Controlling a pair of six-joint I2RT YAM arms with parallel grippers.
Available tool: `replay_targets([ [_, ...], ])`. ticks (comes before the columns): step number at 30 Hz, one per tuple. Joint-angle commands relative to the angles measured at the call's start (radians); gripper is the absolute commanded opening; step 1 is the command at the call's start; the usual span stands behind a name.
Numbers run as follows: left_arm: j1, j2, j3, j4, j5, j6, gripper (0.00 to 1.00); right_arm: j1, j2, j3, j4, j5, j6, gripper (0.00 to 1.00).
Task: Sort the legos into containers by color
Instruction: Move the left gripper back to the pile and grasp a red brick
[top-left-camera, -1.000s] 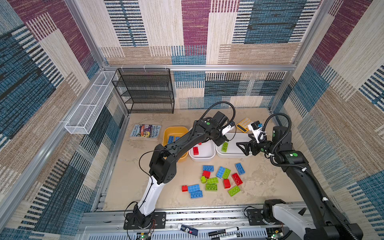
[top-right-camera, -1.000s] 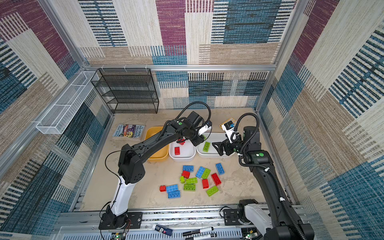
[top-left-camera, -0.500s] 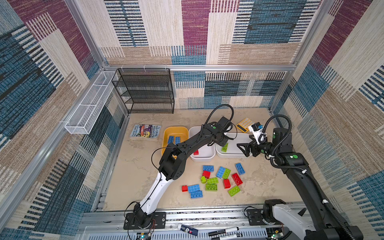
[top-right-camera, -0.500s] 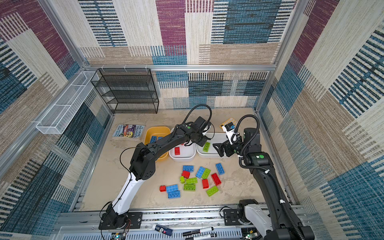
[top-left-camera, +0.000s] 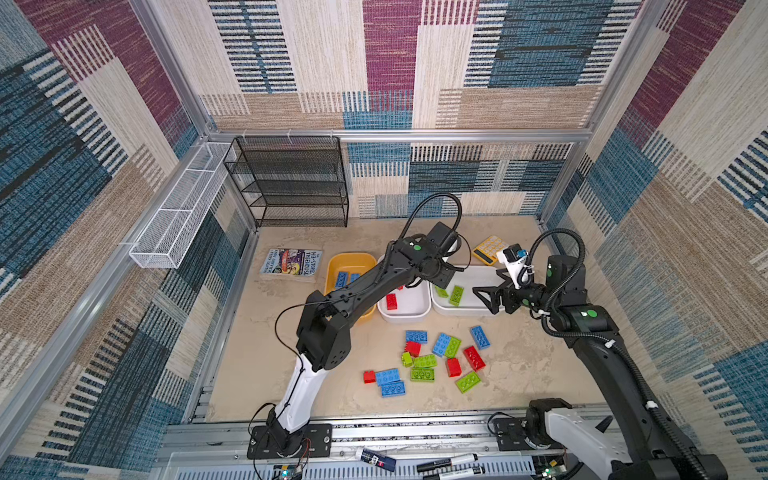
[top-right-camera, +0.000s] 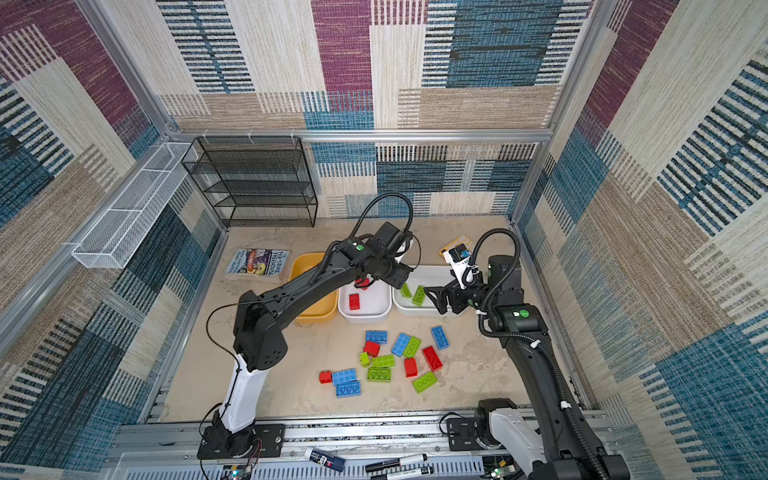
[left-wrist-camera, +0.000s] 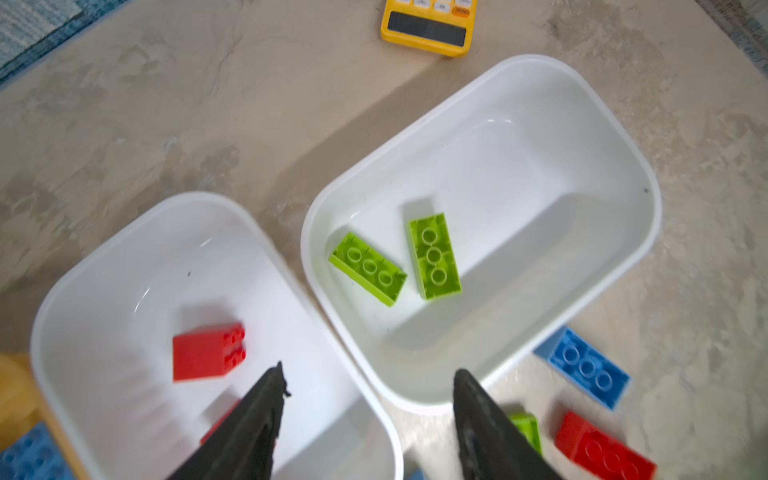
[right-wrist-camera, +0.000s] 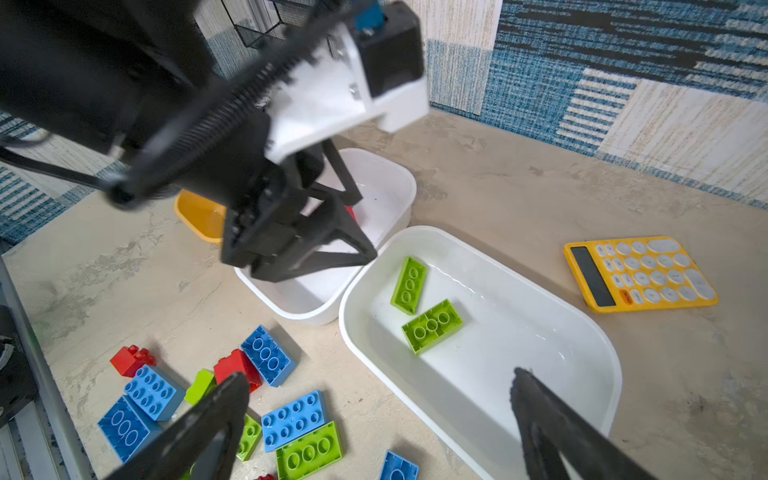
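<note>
My left gripper (left-wrist-camera: 368, 374) hangs open over the seam between the two white containers, its fingers holding nothing. Just beyond them a blurred red lego (left-wrist-camera: 208, 351) is inside the middle white tub (top-left-camera: 405, 316), with a second red one (top-left-camera: 391, 301) nearby. Two green legos (left-wrist-camera: 368, 268) (left-wrist-camera: 434, 255) lie in the right white tub (right-wrist-camera: 478, 415). Blue legos (top-left-camera: 341, 279) lie in the yellow tub (top-left-camera: 332, 270). My right gripper (right-wrist-camera: 378, 386) stands open and empty above the near rim of the right tub. Several loose legos (top-left-camera: 424, 361) are scattered on the table in front.
A yellow calculator (top-left-camera: 490, 249) lies behind the right tub and a book (top-left-camera: 291, 262) lies left of the yellow tub. A black mesh rack (top-left-camera: 291, 183) stands at the back wall, and a white wire basket (top-left-camera: 178, 216) hangs on the left wall.
My left gripper has opened and come a little nearer over the tubs; the red lego has left its jaws and is in the middle tub. The right arm has barely moved.
</note>
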Motion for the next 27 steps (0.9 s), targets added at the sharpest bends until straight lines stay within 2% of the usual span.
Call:
replay_targets([
  [1, -0.002, -0.133, -0.127, -0.139, 0.007, -0.103, 0.67, 0.001, -0.002, 0.011, 0.01, -0.052, -0.005, 0.99],
  [6, -0.002, -0.337, -0.38, -0.203, 0.058, -0.237, 0.67, 0.001, 0.001, 0.0, 0.02, -0.092, -0.001, 0.99],
  [13, -0.004, -0.53, -0.597, -0.274, 0.02, -0.483, 0.67, 0.001, 0.008, -0.006, 0.023, -0.119, -0.001, 0.99],
  [19, -0.013, -0.615, -0.784, -0.271, 0.051, -0.665, 0.66, 0.001, 0.013, -0.009, 0.025, -0.129, 0.003, 0.99],
  [27, -0.065, -0.684, -0.946, -0.212, 0.079, -0.874, 0.66, 0.003, 0.013, -0.034, 0.045, -0.151, 0.025, 0.99],
])
